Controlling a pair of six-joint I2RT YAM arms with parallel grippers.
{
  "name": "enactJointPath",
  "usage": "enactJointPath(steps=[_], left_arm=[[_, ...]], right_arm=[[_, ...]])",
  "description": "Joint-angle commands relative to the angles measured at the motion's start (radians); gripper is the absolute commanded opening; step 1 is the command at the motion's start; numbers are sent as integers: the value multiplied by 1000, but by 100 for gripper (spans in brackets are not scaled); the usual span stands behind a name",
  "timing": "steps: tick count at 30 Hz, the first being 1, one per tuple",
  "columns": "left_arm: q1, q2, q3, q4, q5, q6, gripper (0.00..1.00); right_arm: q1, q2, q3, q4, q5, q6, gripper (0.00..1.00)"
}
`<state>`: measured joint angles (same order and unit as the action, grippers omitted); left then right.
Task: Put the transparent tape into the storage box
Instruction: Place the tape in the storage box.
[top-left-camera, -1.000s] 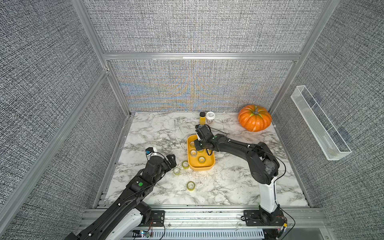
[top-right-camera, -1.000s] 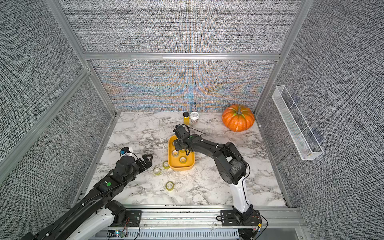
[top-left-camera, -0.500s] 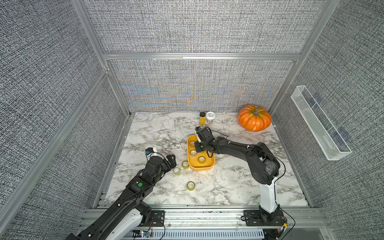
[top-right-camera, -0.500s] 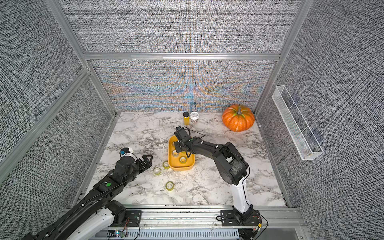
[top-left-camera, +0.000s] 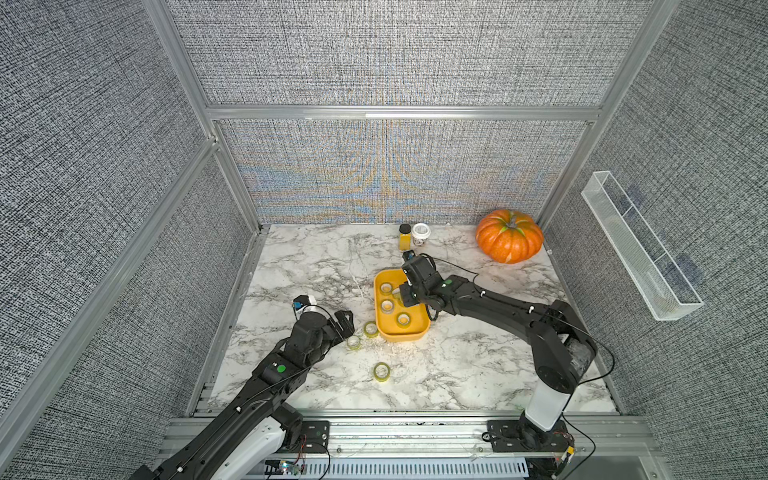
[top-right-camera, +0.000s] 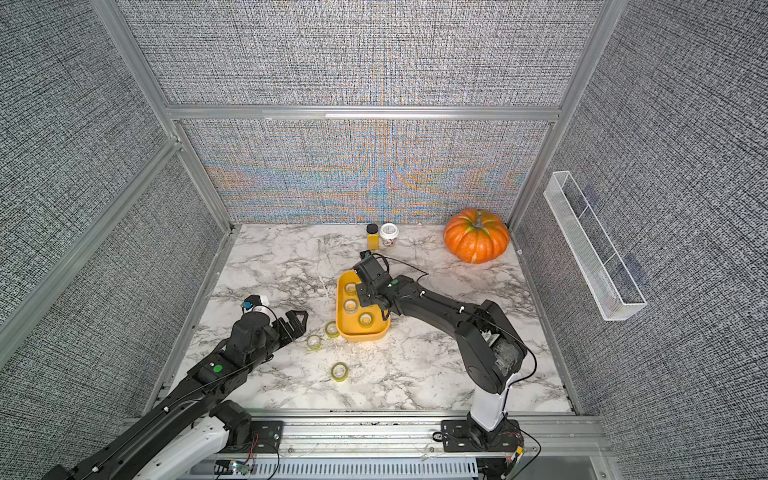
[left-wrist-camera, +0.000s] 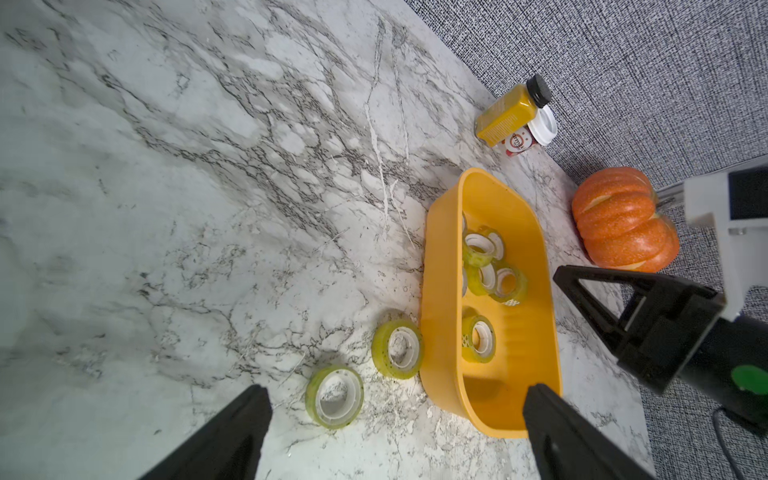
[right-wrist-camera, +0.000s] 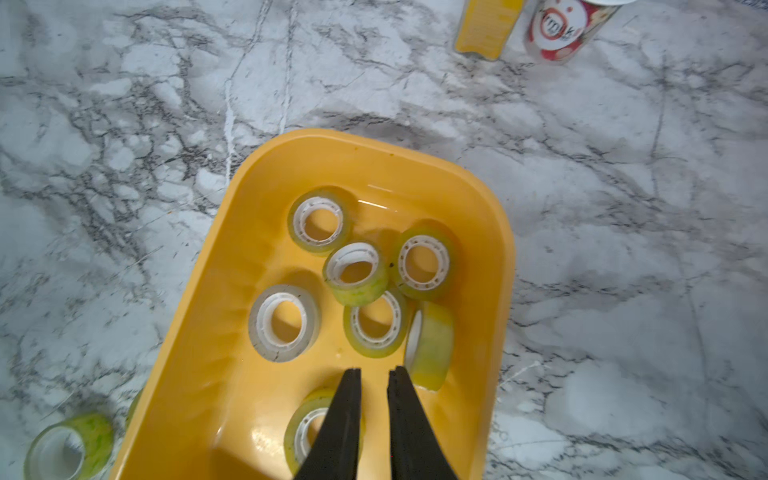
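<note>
worktop (top-left-camera: 316, 266) of veined marble carries everything. near its middle sits the yellow storage box (top-left-camera: 415, 337). right end effector (right-wrist-camera: 374, 370) hangs over the box, clenched to a thin slit with nothing between its fingers (right-wrist-camera: 349, 415). left end effector (left-wrist-camera: 397, 388) is released, spread wide, aimed at the worktop beside the box. seven tape rolls (right-wrist-camera: 284, 322) already lie inside the box. three loose rolls (top-left-camera: 381, 371) remain outside: two just beside the wall nearest the left end effector, one apart toward the front edge. the step in hand looks like a right lift over the box. better to take the flat roll (left-wrist-camera: 334, 397) first, since it lies clear of the box wall. come straight down so the ring sits between the jaws, then squeeze gently across its outside. the right end effector should lift away first so the drop is unobstructed. against the earlier frames little differs: the loose rolls lie where they were, the left end effector has barely moved, and the right one has shifted only slightly above the box.
</note>
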<state>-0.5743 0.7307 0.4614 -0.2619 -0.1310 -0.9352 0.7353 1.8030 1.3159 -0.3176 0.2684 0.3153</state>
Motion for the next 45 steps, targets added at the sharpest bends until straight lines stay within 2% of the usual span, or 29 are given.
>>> enactJointPath(steps=[1,13,19,24,30,39,41,45], left_arm=[[1,-5,5,20,8,7,100],[1,-18,1,5,-10,17,100],[1,-9,-1,10,-10,16,100],[1,-7,2,10,-9,22,100],[1,-22,-4,4,-1,20,100],[1,-37,-1,-4,10,28,100],[0,-29,-3,-4,15,44,100],[1,2,8,-51,4,70,100]], right_arm=[[-12,24,14,-69,71,-20,17],[-23,138,19,-29,64,-12,14],[7,144,-37,4,45,10,14],[66,95,-93,8,45,50,14],[114,-36,-156,-15,57,100,15],[118,-134,-110,-81,74,91,18],[134,-161,-122,-51,37,88,26],[170,-268,-195,-15,17,139,50]])
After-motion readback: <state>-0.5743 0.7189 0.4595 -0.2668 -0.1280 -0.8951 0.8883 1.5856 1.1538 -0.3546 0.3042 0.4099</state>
